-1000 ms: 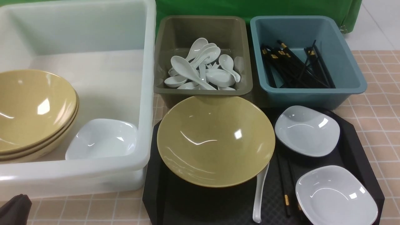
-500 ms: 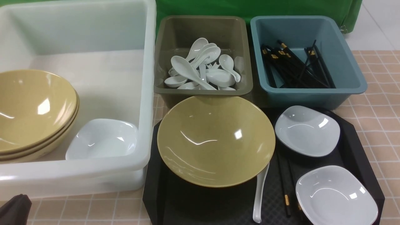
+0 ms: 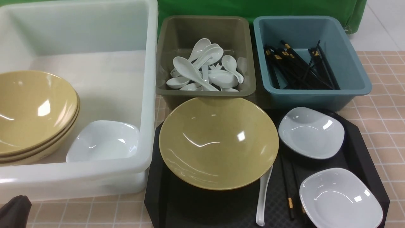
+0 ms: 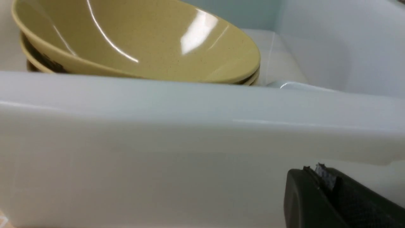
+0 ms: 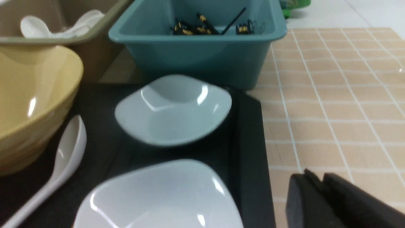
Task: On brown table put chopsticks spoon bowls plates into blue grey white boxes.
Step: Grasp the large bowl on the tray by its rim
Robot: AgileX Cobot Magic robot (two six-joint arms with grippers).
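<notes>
On the black tray sit a large yellow bowl [image 3: 218, 142], two white plates [image 3: 311, 132] [image 3: 340, 198], a white spoon [image 3: 264, 199] and black chopsticks [image 3: 288, 190]. The white box [image 3: 148, 95] holds stacked yellow bowls [image 3: 31, 110] and a plate [image 3: 102, 141]. Several spoons lie in the grey box [image 3: 205, 92], several chopsticks in the blue box [image 3: 316, 95]. My left gripper [image 4: 316, 172] is shut and empty, just outside the white box's near wall [image 4: 190, 142]. My right gripper [image 5: 316, 179] hovers over the brown table [image 5: 332, 104] beside the tray's right edge, fingers close together, holding nothing.
The black octagonal tray [image 3: 364, 148] lies in front of the grey and blue boxes, close beside the white box. Green cloth [image 3: 253, 8] hangs behind the boxes. Tiled table surface [image 3: 386, 104] shows to the right of the tray.
</notes>
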